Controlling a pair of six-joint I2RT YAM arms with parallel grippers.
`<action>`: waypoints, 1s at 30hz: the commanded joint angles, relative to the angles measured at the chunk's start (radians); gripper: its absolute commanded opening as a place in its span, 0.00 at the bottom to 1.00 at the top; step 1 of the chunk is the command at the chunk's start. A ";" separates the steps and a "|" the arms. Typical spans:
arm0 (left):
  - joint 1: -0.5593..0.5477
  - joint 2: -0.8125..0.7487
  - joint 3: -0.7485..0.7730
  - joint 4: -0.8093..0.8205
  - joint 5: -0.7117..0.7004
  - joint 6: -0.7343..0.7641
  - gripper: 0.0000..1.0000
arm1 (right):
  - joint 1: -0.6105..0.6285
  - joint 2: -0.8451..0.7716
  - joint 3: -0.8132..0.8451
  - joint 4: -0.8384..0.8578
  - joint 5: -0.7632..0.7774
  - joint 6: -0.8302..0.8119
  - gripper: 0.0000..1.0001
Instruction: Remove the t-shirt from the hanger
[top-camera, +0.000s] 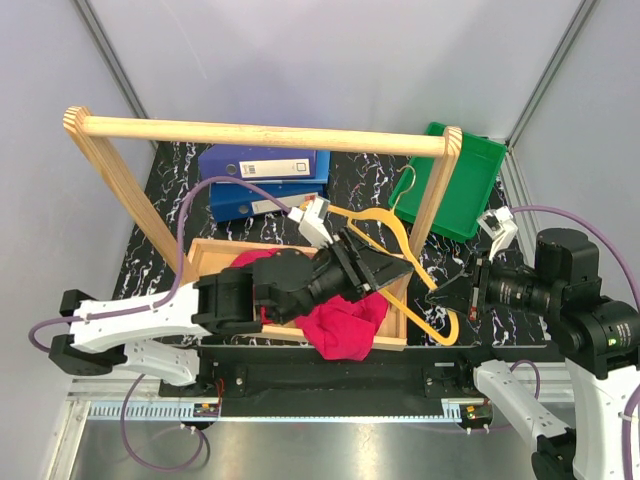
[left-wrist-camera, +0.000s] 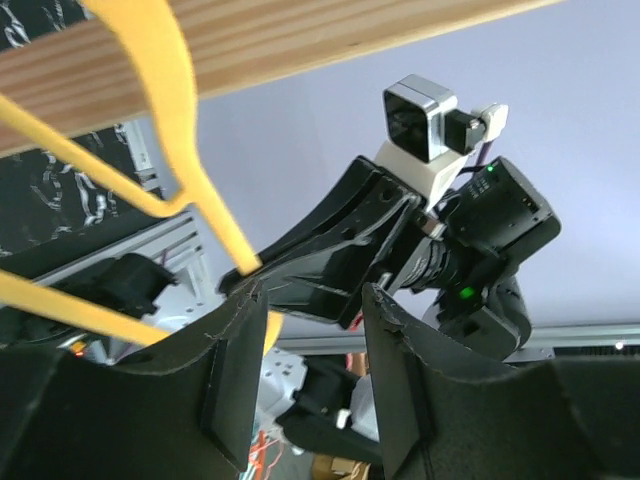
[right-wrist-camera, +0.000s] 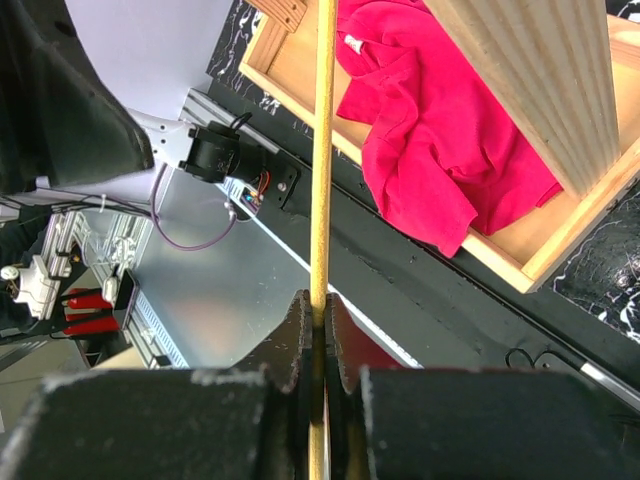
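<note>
The magenta t-shirt (top-camera: 345, 327) lies crumpled in the wooden tray (top-camera: 212, 252), off the hanger and spilling over the tray's near rim. It also shows in the right wrist view (right-wrist-camera: 430, 130). The yellow hanger (top-camera: 386, 224) is bare and tilts beside the rail's right post. My right gripper (top-camera: 436, 298) is shut on one thin hanger bar (right-wrist-camera: 321, 180), jaws pinched around it (right-wrist-camera: 318, 312). My left gripper (top-camera: 398, 266) hovers over the tray's right end, open and empty (left-wrist-camera: 315, 315). The hanger (left-wrist-camera: 190, 170) passes just right of its fingers.
A thick wooden rail frame (top-camera: 260, 132) spans the table, and its right post (right-wrist-camera: 540, 80) stands close to the hanger. Two blue binders (top-camera: 265, 180) lie at the back. A green bin (top-camera: 467, 178) sits at the back right.
</note>
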 joint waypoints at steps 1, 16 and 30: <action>-0.030 0.059 0.067 0.051 -0.096 -0.084 0.46 | 0.005 -0.016 0.016 0.018 0.009 -0.015 0.00; -0.049 0.194 0.116 -0.030 -0.158 -0.200 0.39 | 0.006 -0.053 -0.002 0.004 0.006 -0.044 0.00; -0.056 0.245 0.153 -0.037 -0.153 -0.226 0.34 | 0.005 -0.068 0.010 0.001 -0.010 -0.027 0.00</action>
